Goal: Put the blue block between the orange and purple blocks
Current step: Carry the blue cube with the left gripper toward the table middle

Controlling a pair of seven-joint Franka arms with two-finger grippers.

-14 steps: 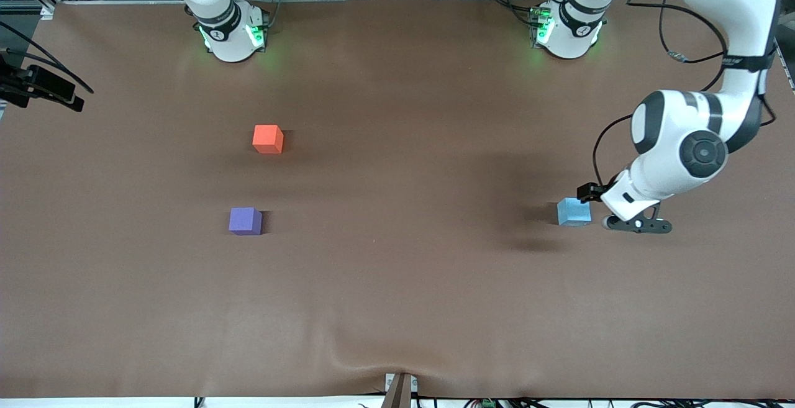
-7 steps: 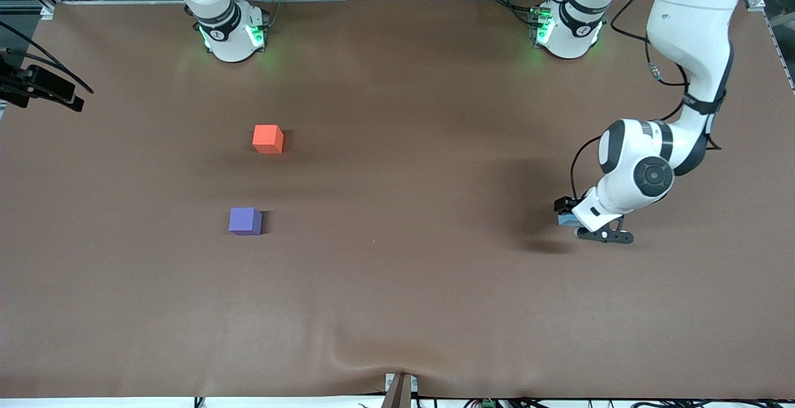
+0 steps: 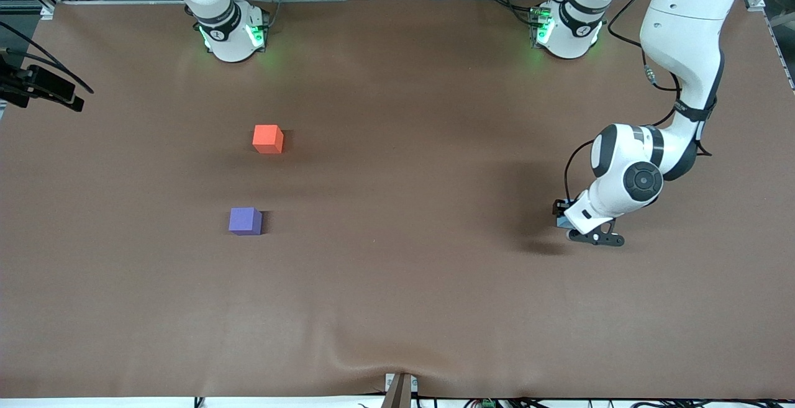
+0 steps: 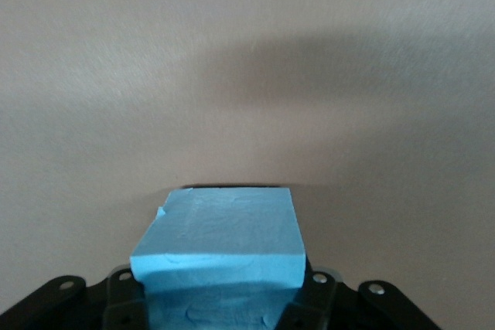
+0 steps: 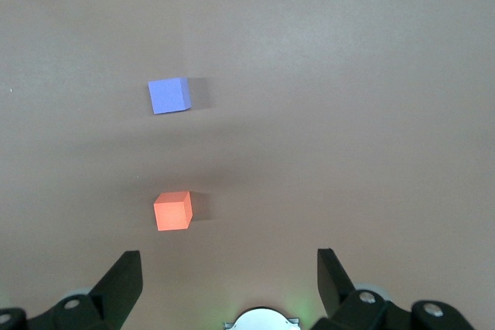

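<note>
The blue block (image 3: 561, 222) rests on the table at the left arm's end, mostly hidden under the left hand in the front view. In the left wrist view the blue block (image 4: 220, 241) lies between the two black fingers of my left gripper (image 4: 223, 303), which is lowered around it with its jaws spread at the block's sides. The orange block (image 3: 268, 138) and the purple block (image 3: 245, 220) sit toward the right arm's end, the purple one nearer the front camera. My right gripper (image 5: 230, 284) is open and empty, high above its base, with the orange block (image 5: 172, 210) and the purple block (image 5: 169, 96) in its view.
The brown table cover (image 3: 397, 259) has a small wrinkle at its front edge (image 3: 366, 361). My black right gripper (image 3: 43, 88) sticks in at the right arm's end. The arm bases (image 3: 233, 32) stand along the back edge.
My left arm has swung in and lowered its gripper around the blue block, which now is almost covered in the front view. The blocks have not moved.
</note>
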